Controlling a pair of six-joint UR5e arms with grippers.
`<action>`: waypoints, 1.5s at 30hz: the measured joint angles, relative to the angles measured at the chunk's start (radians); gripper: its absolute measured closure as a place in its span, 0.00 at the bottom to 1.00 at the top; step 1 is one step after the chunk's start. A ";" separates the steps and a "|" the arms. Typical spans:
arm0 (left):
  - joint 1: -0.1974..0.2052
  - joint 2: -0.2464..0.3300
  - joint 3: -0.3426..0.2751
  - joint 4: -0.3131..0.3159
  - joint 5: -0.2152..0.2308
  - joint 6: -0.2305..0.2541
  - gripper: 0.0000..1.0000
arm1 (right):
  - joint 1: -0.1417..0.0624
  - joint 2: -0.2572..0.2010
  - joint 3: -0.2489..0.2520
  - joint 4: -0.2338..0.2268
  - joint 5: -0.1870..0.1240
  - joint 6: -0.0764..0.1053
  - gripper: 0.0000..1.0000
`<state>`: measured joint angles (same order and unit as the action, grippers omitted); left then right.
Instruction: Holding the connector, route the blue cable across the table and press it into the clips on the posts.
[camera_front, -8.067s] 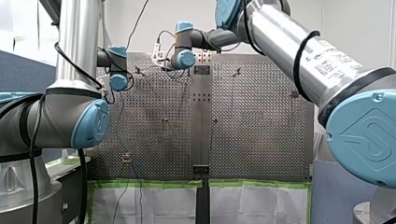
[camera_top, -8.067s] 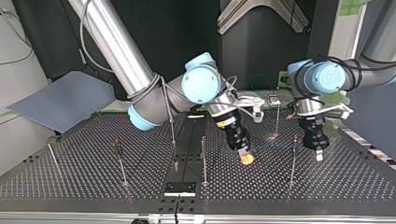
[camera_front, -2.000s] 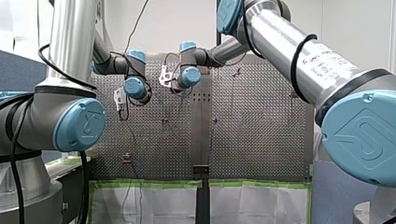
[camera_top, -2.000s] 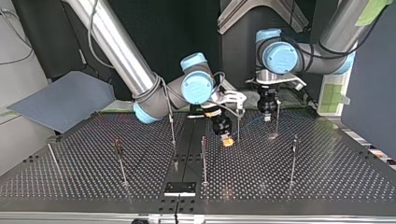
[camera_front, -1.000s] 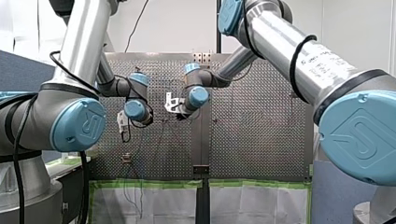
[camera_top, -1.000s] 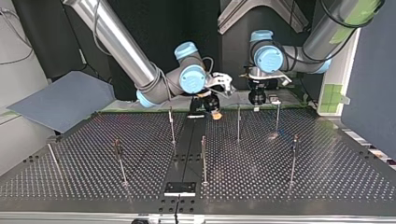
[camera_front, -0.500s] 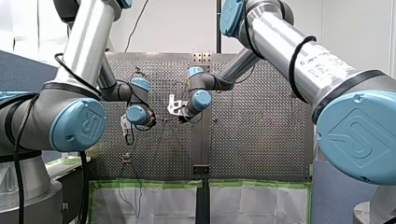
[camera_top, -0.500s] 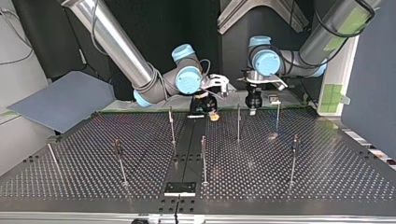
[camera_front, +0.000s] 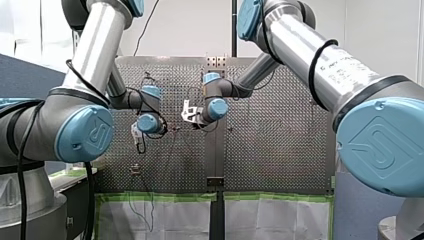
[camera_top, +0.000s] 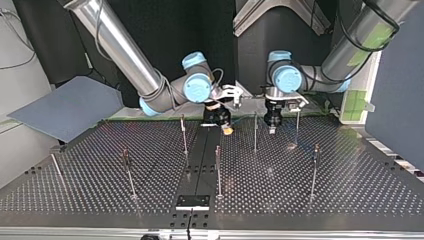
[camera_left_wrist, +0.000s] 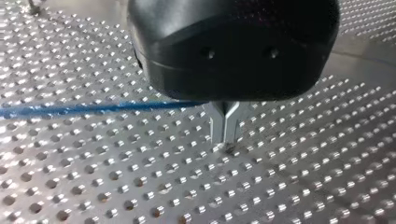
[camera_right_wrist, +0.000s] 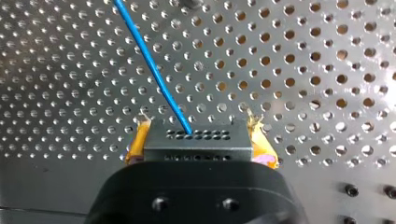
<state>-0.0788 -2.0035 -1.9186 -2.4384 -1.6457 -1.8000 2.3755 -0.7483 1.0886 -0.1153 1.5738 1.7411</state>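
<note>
Perforated table (camera_top: 320, 210) lies under both arms. In top view a thin post (camera_top: 255, 132) stands btwn the two sets of fingers. My left fingers (camera_left_wrist: 217, 123), bare metal, are pressed together; can't tell if tips are touching the table. My right fingers (camera_right_wrist: 137, 140), yellow-padded, are clamped on the dark connector (camera_right_wrist: 198, 145), one pad per side. The blue cable (camera_right_wrist: 154, 65) leaves the connector's face and runs ahead of my right fingers, then passes beside my left fingers to their root, hidden there by the gripper body.
</note>
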 joint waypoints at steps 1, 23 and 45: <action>0.003 0.000 0.007 -0.003 0.005 -0.001 1.00 | -0.004 0.001 0.000 -0.002 -0.001 0.002 1.00; 0.033 -0.092 0.068 -0.049 0.041 0.015 1.00 | -0.047 0.040 -0.003 -0.001 -0.019 0.016 1.00; 0.031 -0.069 0.100 -0.209 0.021 0.047 0.05 | -0.086 0.039 -0.037 0.040 -0.021 0.006 1.00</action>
<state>-0.0475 -2.0727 -1.8188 -2.6477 -1.6249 -1.7533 2.2894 -0.7096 1.0520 -0.0754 1.5527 1.7469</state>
